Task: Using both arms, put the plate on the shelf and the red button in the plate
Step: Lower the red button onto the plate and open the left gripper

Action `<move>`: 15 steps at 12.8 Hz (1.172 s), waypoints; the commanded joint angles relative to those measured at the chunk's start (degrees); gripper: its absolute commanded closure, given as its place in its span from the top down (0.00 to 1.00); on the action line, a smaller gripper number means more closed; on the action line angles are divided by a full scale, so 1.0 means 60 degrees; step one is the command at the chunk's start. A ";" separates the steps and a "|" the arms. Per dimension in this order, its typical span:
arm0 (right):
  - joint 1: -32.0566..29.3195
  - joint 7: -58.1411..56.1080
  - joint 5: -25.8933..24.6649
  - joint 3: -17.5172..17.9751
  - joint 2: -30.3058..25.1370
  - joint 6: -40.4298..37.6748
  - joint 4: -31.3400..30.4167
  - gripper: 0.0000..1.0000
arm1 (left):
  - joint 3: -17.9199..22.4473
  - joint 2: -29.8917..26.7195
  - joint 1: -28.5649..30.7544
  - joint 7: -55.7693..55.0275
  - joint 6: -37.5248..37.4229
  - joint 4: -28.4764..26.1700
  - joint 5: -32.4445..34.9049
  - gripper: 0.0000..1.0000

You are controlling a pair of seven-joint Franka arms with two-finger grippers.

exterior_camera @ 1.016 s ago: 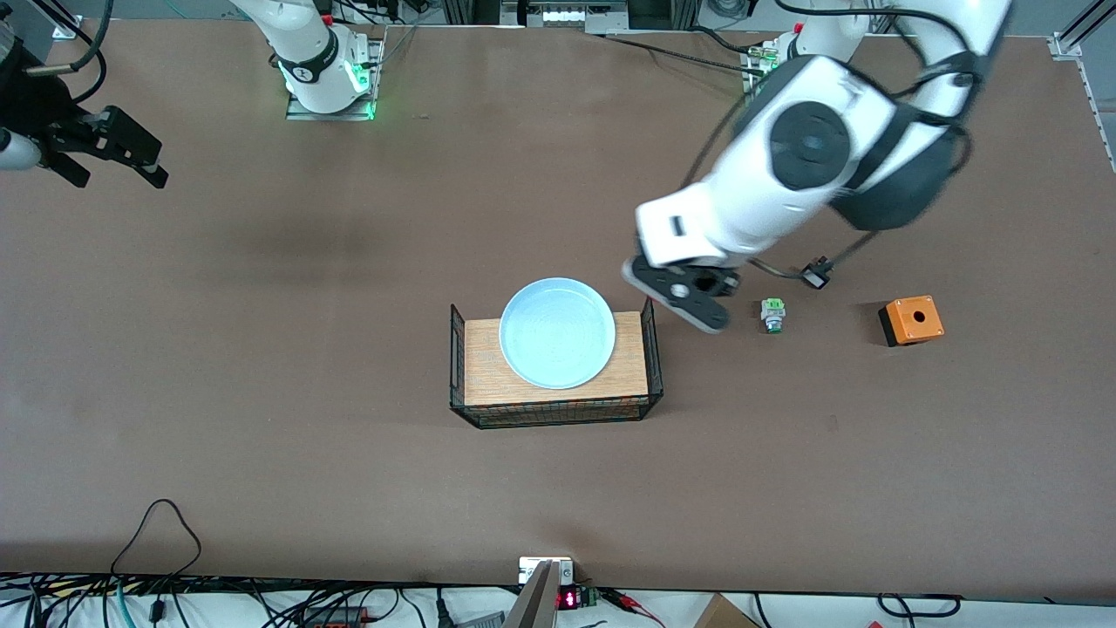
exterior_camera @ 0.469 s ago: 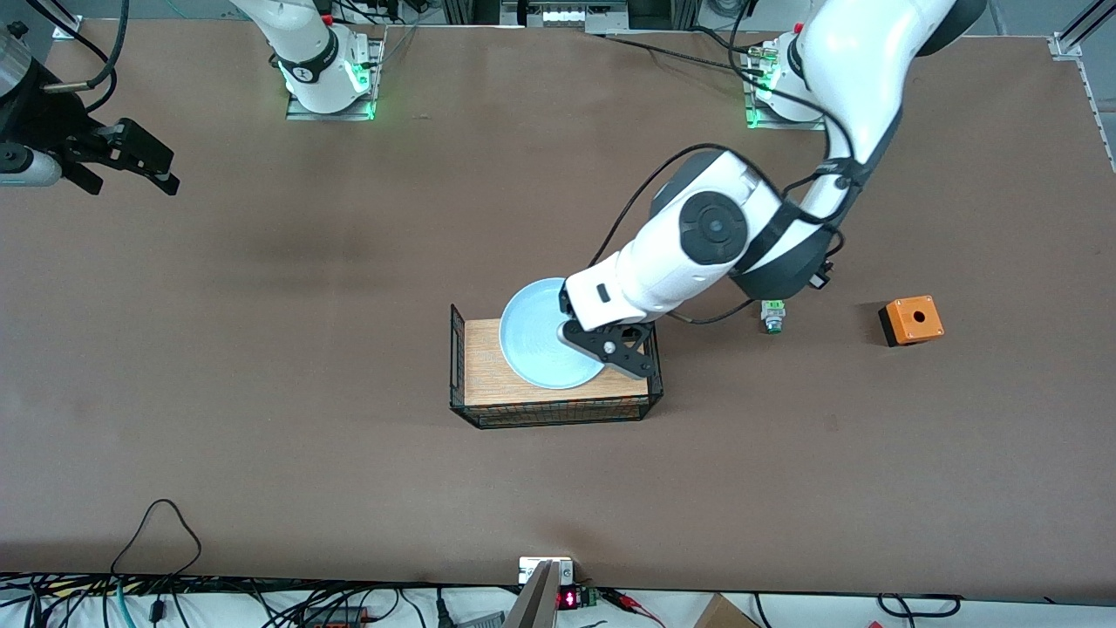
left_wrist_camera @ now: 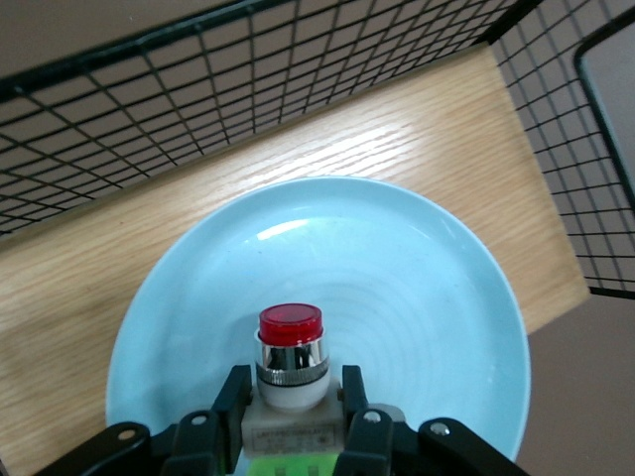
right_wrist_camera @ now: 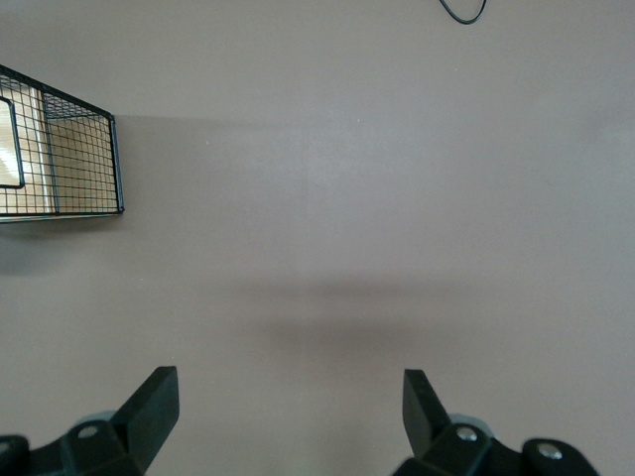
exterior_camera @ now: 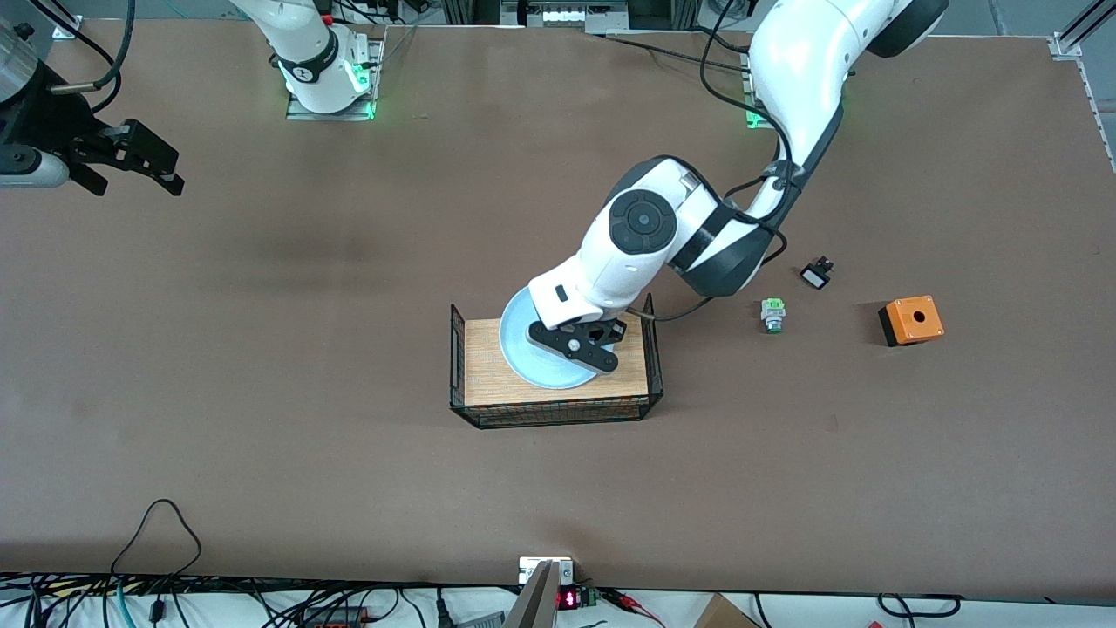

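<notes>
Plate (exterior_camera: 523, 349) sat on the wooden floor of the wire basket (exterior_camera: 460, 366) mid-table, so that half of the job looked done. Left gripper (exterior_camera: 580, 344) hung over the plate, clenched on the red button (left_wrist_camera: 291, 342): in the left wrist view the fingers (left_wrist_camera: 230, 402) pinched the whitish body from both sides, red cap pointing sideways, green block at the fingers' end. Couldn't tell from these views whether the button touched the plate yet; it looked just above it. My read: this was the button placement step, close to the end. Next move would call for a short straight descent until the cap or body meets the plate, then release and a clean lift clear of the basket's mesh walls. Risk as I judged it: a button landing on its side could tip or roll on the glazed surface. Right gripper (exterior_camera: 131, 157) waited over bare table at the right arm's end, fingers spread, holding nothing. Green-capped button (exterior_camera: 772, 314), small black part (exterior_camera: 816, 274) and orange box (exterior_camera: 911, 320) lay untouched toward the left arm's end.
</notes>
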 commanded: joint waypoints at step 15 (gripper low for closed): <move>0.0079 0.0051 -0.0476 0.0019 0.0096 -0.0191 0.0339 1.00 | 0.0070 -0.3194 0.0591 -0.0017 -0.5864 0.0447 0.0103 1.00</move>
